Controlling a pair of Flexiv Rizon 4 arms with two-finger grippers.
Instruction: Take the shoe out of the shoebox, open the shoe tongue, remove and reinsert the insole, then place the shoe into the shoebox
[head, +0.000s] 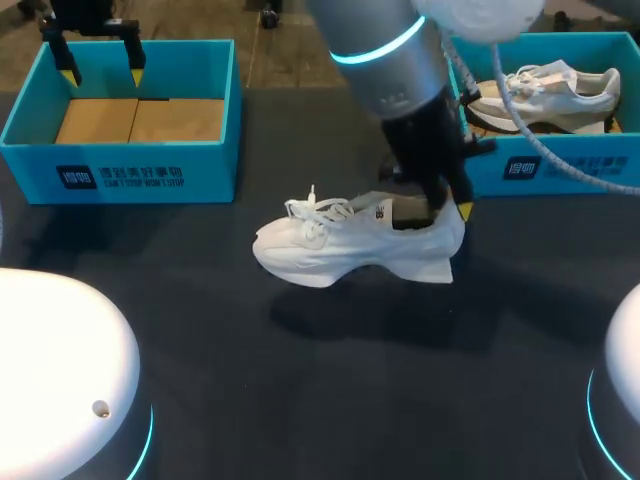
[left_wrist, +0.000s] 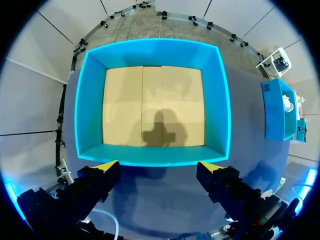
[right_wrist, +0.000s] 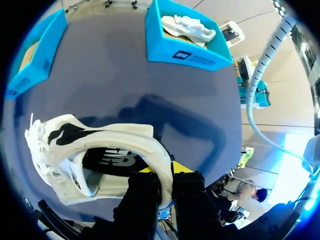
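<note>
A white shoe (head: 350, 240) hangs in the air above the dark table, toe to the left, laces loose. My right gripper (head: 448, 208) is shut on its heel collar, one finger inside the opening and one outside. In the right wrist view the collar of the shoe (right_wrist: 100, 150) runs between the fingers of the right gripper (right_wrist: 166, 176), and the dark insole shows inside. My left gripper (head: 102, 75) hangs open above the empty blue shoebox (head: 215, 160) at the back left. The left gripper (left_wrist: 159, 169) holds nothing, and below it lies the box (left_wrist: 90, 110) with its bare cardboard floor.
A second blue shoebox (head: 560, 170) at the back right holds another white shoe (head: 550, 90), also seen in the right wrist view as the box (right_wrist: 187, 55). A white ribbed cable (head: 560, 160) from my right arm drapes over that box.
</note>
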